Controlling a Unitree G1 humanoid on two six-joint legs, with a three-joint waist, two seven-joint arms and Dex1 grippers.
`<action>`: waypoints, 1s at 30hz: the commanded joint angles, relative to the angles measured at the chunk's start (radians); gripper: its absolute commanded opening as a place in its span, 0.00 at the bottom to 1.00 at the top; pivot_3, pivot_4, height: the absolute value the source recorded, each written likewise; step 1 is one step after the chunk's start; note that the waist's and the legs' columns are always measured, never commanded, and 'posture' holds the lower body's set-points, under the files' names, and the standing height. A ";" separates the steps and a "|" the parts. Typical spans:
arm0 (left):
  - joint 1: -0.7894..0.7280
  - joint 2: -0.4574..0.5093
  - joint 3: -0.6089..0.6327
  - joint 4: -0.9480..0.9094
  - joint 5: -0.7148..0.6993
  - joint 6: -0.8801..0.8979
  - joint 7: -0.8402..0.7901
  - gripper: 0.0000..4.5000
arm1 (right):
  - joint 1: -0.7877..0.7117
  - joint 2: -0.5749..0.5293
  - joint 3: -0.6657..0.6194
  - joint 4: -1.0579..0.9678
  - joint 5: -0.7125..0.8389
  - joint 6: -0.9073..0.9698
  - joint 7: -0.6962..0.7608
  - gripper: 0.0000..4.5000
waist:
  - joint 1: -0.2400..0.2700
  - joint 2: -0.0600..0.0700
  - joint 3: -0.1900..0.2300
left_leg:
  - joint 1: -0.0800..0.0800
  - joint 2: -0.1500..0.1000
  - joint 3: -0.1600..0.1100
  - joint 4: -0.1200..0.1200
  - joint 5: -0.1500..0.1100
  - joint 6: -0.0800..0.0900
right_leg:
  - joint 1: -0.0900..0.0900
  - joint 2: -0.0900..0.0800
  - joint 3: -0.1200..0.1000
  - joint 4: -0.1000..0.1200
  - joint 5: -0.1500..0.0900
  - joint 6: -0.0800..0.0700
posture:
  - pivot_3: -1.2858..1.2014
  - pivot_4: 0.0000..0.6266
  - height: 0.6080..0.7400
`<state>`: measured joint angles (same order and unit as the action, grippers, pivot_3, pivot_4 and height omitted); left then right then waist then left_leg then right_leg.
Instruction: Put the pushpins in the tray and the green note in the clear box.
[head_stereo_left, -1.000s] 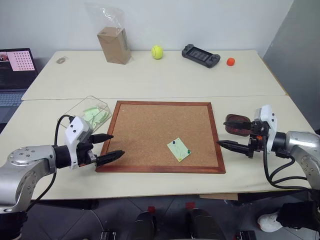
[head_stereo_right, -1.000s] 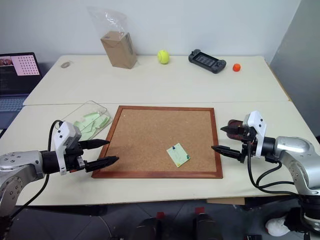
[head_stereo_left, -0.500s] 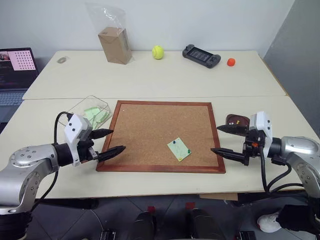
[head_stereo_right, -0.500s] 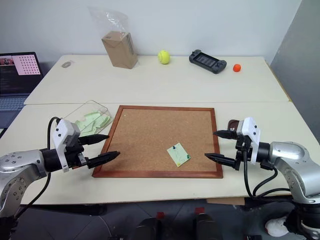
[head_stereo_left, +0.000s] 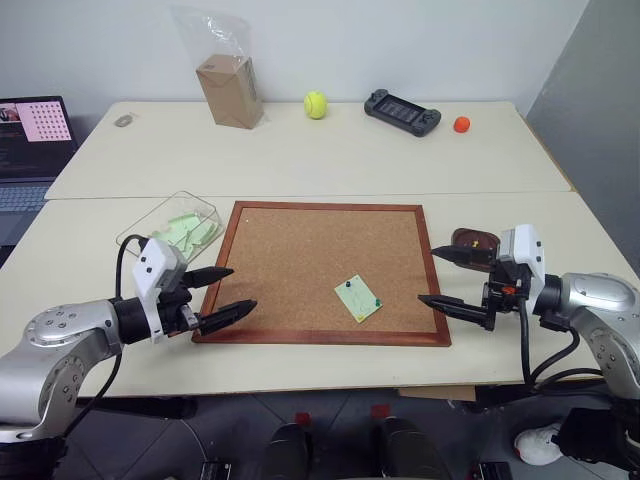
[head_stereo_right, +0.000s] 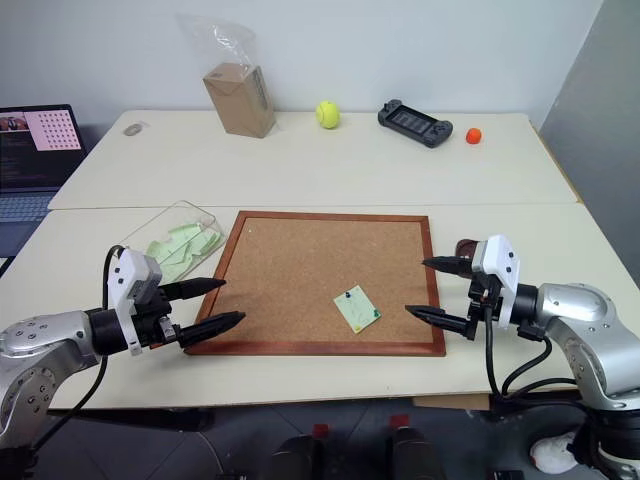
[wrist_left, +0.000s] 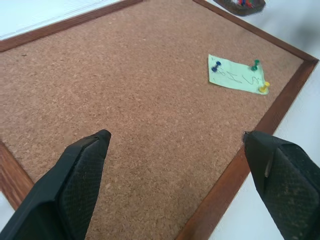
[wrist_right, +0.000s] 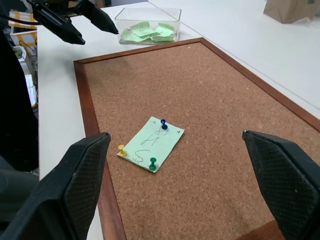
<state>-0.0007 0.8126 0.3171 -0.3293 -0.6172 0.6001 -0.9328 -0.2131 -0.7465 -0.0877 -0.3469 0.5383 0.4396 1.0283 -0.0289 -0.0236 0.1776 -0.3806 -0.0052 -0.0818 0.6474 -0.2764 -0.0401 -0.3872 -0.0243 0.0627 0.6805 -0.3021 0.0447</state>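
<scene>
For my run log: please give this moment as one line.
left gripper open, empty | right gripper open, empty | green note pinned on corkboard by three pushpins

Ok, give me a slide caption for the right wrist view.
Pale green note held to the wood-framed corkboard by blue, yellow and green pushpins, between the open right gripper fingers.

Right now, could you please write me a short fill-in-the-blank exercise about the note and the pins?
1. The green note is pinned to the corkboard by ____ pushpins.
2. The pushpin at its far corner from the right gripper is ____.
3. The clear box already holds ____ paper notes.

Missing words: three; blue; green
</scene>
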 joint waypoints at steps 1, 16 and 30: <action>-0.032 -0.039 0.001 0.021 0.055 -0.134 0.015 0.81 | -0.017 0.030 0.028 -0.018 -0.042 -0.078 -0.016 1.00 | 0.000 0.000 0.000 | 0.000 0.000 0.000 0.000 0.000 0.000 | 0.000 0.000 0.000 0.000 0.000 0.000 | 0.52 0.24 1.00; -0.272 -0.249 -0.204 0.301 0.210 -0.340 0.063 0.17 | -0.085 0.217 0.233 0.020 -0.162 -0.166 -0.093 1.00 | 0.000 0.000 0.000 | 0.000 -0.001 -0.001 0.002 0.000 0.000 | 0.000 0.001 -0.002 0.001 0.001 -0.001 | 0.52 0.24 1.00; -0.277 -0.381 -0.347 0.440 0.387 -0.309 0.243 0.00 | -0.153 0.340 0.330 0.187 -0.264 -0.244 -0.111 1.00 | -0.003 0.000 -0.001 | 0.000 0.000 -0.002 0.004 0.000 0.000 | 0.000 0.002 -0.002 0.003 0.002 -0.001 | 0.52 0.24 1.00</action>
<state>-0.2849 0.4416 -0.0165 0.0904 -0.2589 0.2819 -0.7245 -0.3478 -0.4159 0.2313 -0.1707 0.2929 0.2321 0.9140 -0.0315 -0.0238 0.1770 -0.3808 -0.0055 -0.0841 0.6516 -0.2762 -0.0403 -0.3869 -0.0223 0.0606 0.6830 -0.2999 0.0439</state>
